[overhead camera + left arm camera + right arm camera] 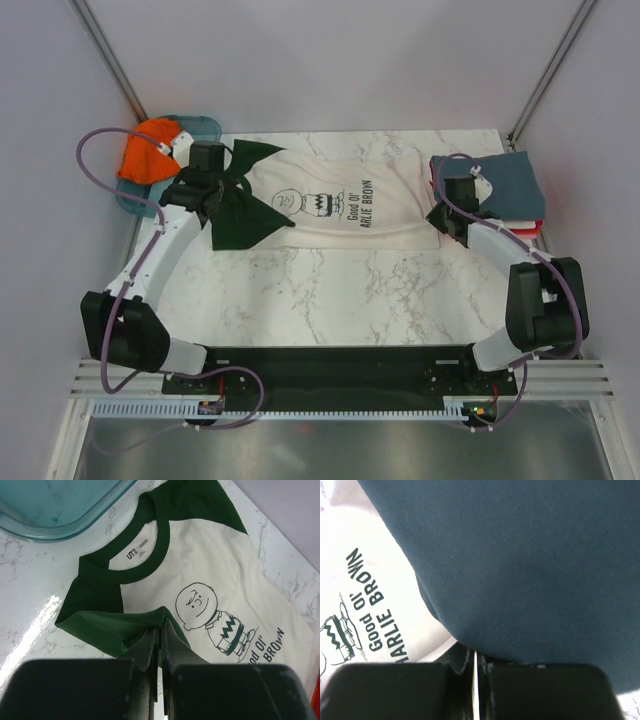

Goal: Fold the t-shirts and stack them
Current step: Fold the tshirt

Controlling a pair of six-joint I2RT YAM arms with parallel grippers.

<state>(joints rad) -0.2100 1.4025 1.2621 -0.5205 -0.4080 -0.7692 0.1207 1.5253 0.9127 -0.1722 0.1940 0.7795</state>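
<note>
left gripper [160, 637] clamped on the green sleeve [110, 625]. right gripper [476, 666] closed at the hem with a thin white edge between the jaws, looks pinched. cream shirt [340, 205] should be light and limp and will sag and drag, so take seams or corners with both arms. It is mid-table, partly lifted, print up, green collar. blue shirt [505, 180] sits folded at right, orange shirt [145, 160] far left in the tray [208, 124].

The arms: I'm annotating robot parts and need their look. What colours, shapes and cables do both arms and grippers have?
Both the left arm and right arm have white links between bulky black joint housings. A lilac cable loops loosely along each. The left gripper and right gripper have blocky black bodies and dark fingers.
</note>
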